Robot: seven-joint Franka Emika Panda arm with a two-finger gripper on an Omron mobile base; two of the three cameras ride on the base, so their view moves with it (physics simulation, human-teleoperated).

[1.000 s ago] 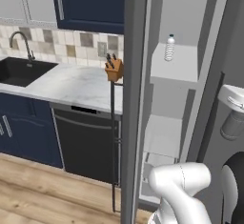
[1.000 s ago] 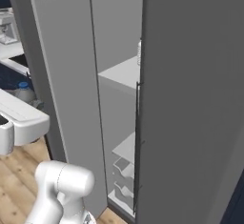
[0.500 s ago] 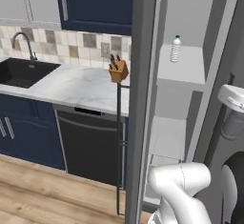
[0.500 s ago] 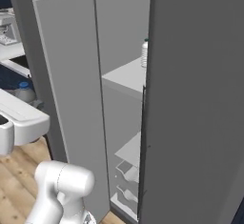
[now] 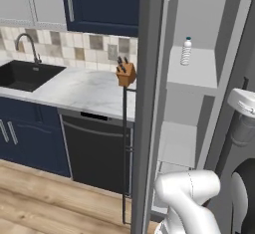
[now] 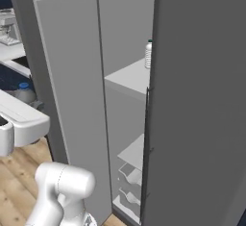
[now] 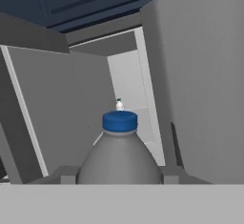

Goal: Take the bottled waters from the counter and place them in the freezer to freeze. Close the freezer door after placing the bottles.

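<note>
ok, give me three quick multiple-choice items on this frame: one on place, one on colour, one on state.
1. Where does the far bottle stand?
A. on a freezer shelf
B. in the sink
C. on the floor

2. What colour is the cap of the bottle in the gripper?
A. red
B. blue
C. white

3. How is the freezer door?
A. shut
B. removed
C. open

Answers: 1 A, it stands upright on an upper white shelf; 2 B, the hand view shows a blue cap between the fingers; 3 C, the panel stands swung out, the shelves exposed.
</note>
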